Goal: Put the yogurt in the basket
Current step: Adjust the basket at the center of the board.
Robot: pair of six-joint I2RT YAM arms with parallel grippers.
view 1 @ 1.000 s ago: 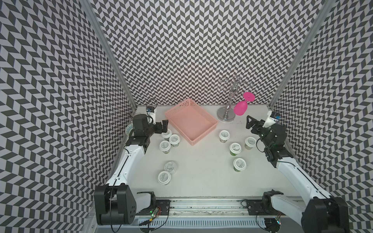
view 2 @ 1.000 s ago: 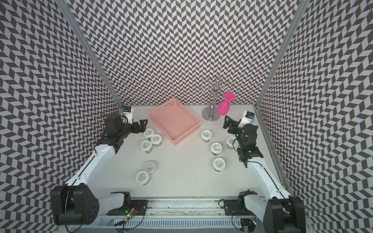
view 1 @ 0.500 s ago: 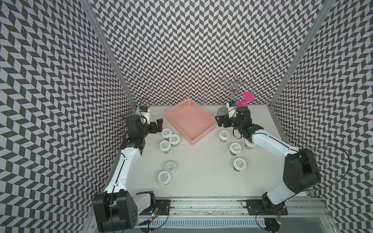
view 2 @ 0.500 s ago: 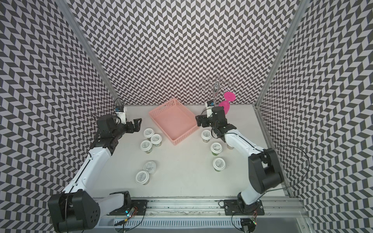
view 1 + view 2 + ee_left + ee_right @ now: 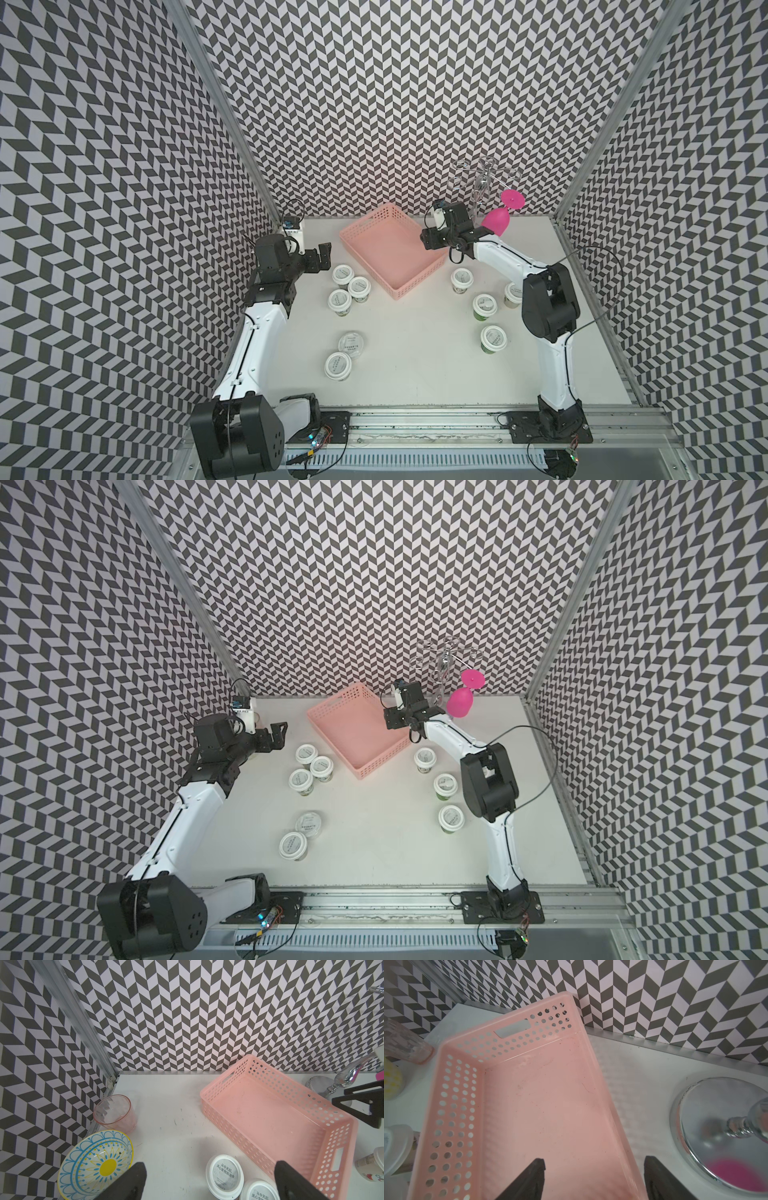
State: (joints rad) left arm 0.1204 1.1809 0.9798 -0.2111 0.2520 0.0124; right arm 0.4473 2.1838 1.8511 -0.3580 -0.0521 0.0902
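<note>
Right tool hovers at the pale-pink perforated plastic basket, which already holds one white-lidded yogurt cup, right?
Not quite: the pale-pink perforated plastic basket is empty, as the right wrist view shows. The right tool does hover at it.

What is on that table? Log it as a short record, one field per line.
basket: pale pink, empty, toward the back of the table
yogurt cups: nine, all on the table outside the basket; five on the left arm's side, four on the right arm's
left hand: open, empty, next to a cluster of three cups
right hand: open, empty, at the basket's side wall
extras: pink wine glass on a chrome rack; bowl and drinking glass in the corner
</note>
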